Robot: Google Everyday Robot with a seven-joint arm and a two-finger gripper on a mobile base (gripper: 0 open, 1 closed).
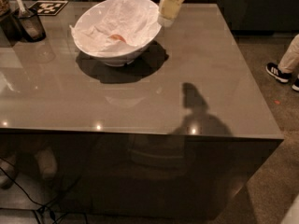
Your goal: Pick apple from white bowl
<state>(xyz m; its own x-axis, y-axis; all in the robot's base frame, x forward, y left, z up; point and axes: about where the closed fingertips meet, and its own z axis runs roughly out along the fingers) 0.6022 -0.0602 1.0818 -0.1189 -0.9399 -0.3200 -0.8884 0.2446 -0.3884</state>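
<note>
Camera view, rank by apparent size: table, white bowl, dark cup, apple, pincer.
1. table
2. white bowl
3. pincer, by the bowl's right rim, and dark cup at far left: they look alike, and the pincer is cut off at the top, so they are unranked
4. apple, partly hidden by paper

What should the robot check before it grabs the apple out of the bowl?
1. Apple lies in the bowl: ok.
2. Bowl stands upright on the table: ok.
3. Gripper is over the apple: not ok, it hangs at the bowl's rim, on the side away from the cup.
4. Paper is clear of the apple: cannot tell, folds crowd it.
5. Cup is out of the way: ok, it stands apart from the bowl.
</note>
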